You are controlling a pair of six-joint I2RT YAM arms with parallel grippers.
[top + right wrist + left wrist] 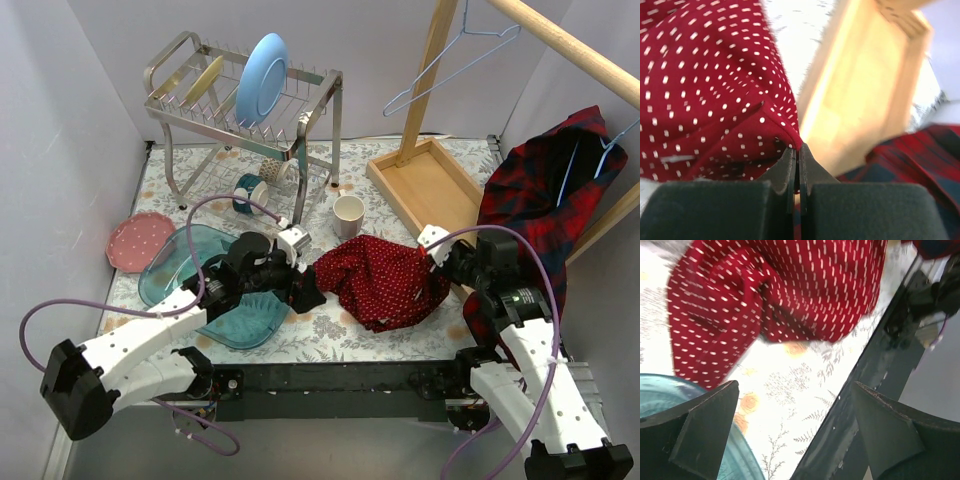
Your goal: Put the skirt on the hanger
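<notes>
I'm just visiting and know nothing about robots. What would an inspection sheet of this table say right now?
Surface: flowered tablecloth, crowded.
Job's things: red dotted skirt crumpled mid-table; empty blue wire hanger hanging near the wooden rail.
Clutter: dish rack with blue plate, cup, pink plate, teal tub, wooden tray, plaid shirt on another hanger.
Grippers: left gripper open beside the skirt; right gripper shut on its edge.
Cables: purple cables loop from both arms.
Surroundings: plain white walls.
</notes>
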